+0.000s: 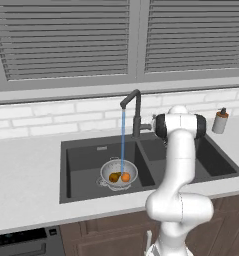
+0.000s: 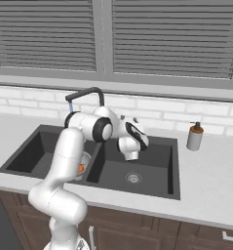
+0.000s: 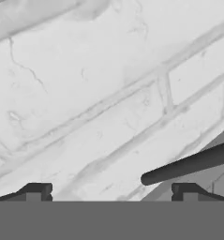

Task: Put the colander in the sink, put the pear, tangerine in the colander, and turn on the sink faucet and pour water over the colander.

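Note:
The silvery colander (image 1: 105, 173) sits in the left basin of the dark sink (image 1: 81, 155). Inside it lie the olive-brown pear (image 1: 114, 177) and the orange tangerine (image 1: 125, 177). A thin blue stream of water (image 1: 123, 140) falls from the spout of the black sink faucet (image 1: 136, 112) into the colander. In the hand view my gripper (image 3: 112, 192) is open with nothing between its fingertips; it faces the white brick wall, and a black rod of the faucet (image 3: 188, 166) crosses just above the right fingertip. From the right base view, my arm hides most of the colander (image 2: 85, 160).
A soap dispenser (image 1: 220, 121) with a brown top stands on the counter right of the sink. The right basin (image 2: 147, 156) holds only its steel drain (image 2: 133, 177). A window with closed blinds (image 1: 66, 40) rises above the tiled backsplash.

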